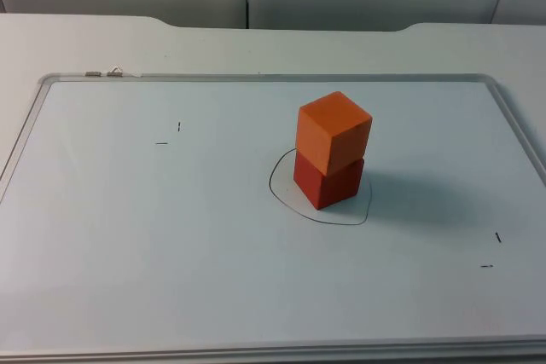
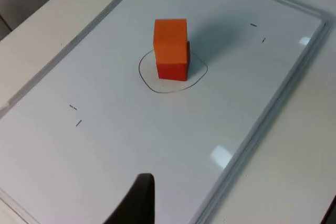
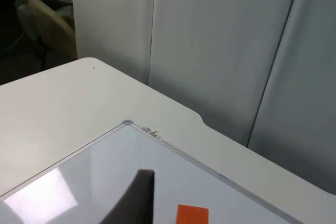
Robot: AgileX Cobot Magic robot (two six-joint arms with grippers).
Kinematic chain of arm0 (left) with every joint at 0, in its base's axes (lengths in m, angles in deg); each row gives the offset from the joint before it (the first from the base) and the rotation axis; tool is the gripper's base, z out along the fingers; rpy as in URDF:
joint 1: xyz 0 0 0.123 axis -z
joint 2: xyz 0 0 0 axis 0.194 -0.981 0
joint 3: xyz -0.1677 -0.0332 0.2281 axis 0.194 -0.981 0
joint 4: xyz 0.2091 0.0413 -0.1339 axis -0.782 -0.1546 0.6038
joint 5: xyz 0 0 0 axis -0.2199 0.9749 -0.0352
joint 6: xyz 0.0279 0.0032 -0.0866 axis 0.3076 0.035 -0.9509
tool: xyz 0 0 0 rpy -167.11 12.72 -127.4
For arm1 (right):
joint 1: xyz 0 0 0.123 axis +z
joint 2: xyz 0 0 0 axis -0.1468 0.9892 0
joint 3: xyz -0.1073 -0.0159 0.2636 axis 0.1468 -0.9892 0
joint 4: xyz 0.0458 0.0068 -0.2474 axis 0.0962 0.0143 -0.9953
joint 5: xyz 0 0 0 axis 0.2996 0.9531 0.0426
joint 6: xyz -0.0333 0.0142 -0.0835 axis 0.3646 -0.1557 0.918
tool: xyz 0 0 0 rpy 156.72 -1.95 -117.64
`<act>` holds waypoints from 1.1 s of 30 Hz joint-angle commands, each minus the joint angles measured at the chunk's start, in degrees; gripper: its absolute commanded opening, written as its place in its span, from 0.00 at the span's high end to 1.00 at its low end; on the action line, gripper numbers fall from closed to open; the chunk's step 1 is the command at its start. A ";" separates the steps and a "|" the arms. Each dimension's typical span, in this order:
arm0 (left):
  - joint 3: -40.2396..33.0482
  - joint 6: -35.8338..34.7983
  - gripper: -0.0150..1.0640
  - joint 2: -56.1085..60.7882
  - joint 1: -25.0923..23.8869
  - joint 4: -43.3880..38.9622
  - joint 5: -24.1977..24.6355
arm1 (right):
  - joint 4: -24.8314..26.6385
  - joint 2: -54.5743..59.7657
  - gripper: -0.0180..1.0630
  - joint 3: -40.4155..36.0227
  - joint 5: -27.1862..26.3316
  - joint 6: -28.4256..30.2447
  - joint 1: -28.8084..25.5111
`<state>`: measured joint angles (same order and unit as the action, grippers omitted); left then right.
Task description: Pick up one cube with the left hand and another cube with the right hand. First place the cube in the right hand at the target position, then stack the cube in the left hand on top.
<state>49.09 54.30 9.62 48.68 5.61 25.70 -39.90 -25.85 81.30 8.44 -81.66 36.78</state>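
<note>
Nearest the camera in the top view lay the whiteboard (image 1: 128, 253), bare at its front edge apart from small pen ticks. Farther in, a hand-drawn outline (image 1: 281, 198) marked the target; within it stood the red cube (image 1: 331, 185), and squarely on that the orange cube (image 1: 334, 132), slightly turned against the one below. The stack looked complete.

Both cubes appeared light, rigid and matt, probably foam or painted wood; flat opposite side faces would offer the surest hold, and the upper cube seemed easy to nudge off.

The left wrist view showed the left gripper (image 2: 137, 203) hanging well back from the stack, one dark fingertip visible; whether its fingers were apart or together could not be told. The right wrist view showed the right gripper (image 3: 137, 198) raised, likewise indeterminate, with the orange top face beyond it and, farthest, the grey partition wall (image 3: 220, 51).
</note>
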 commanded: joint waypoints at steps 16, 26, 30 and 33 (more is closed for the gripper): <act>-20.29 -18.88 0.01 35.74 0.45 -6.42 -0.84 | 0.55 0.03 0.01 -0.22 0.33 2.24 0.06; -22.92 -19.27 0.01 35.74 0.34 -8.14 1.05 | -0.67 0.03 0.01 -2.59 1.01 2.76 0.06; -22.92 -16.18 0.01 35.74 0.34 -8.14 1.15 | -1.14 0.03 0.01 -6.38 -3.05 2.76 0.06; -22.92 -16.18 0.01 35.74 0.34 -8.14 1.15 | -1.14 0.03 0.01 -6.87 -4.25 2.76 0.06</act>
<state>26.32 38.12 45.09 48.68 -2.53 27.06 -40.73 -25.85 74.78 6.20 -79.35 36.78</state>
